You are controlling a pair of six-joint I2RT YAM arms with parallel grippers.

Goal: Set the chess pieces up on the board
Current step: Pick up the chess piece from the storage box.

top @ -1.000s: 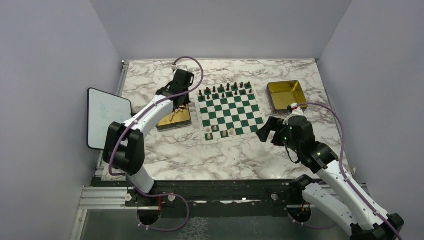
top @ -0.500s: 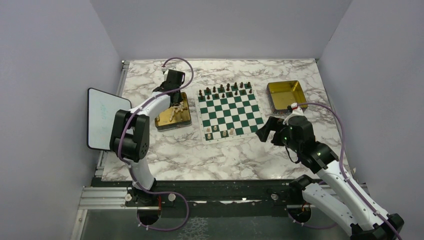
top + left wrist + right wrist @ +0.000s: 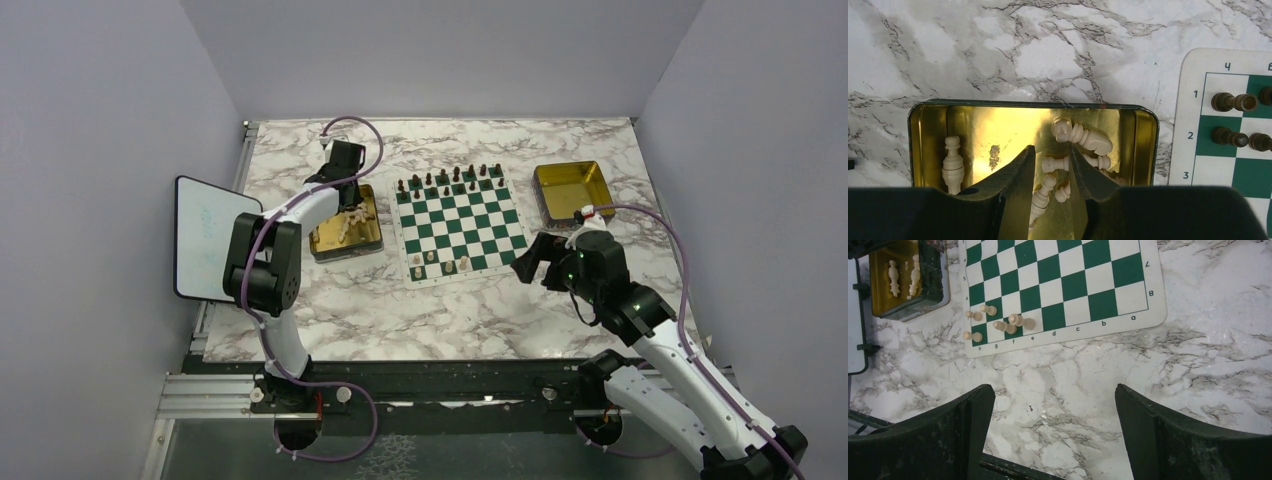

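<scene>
Lab enclosure, plain grey walls (image 3: 100, 150), aluminium rail (image 3: 200, 395), marble tabletop (image 3: 450, 310)

One green-and-white checked square chessboard (image 3: 465, 225). On it are five cream wooden chess pieces (image 3: 1021, 321) near the h-to-e corner, plus dark brown chess pieces (image 3: 456, 173) in two far rows, too small to count for certain. Two gold rectangular metal trays (image 3: 345, 250), the left one with at least six loose cream pieces (image 3: 1082, 137), some partly hidden, and one white flat tablet (image 3: 208, 235).
</scene>
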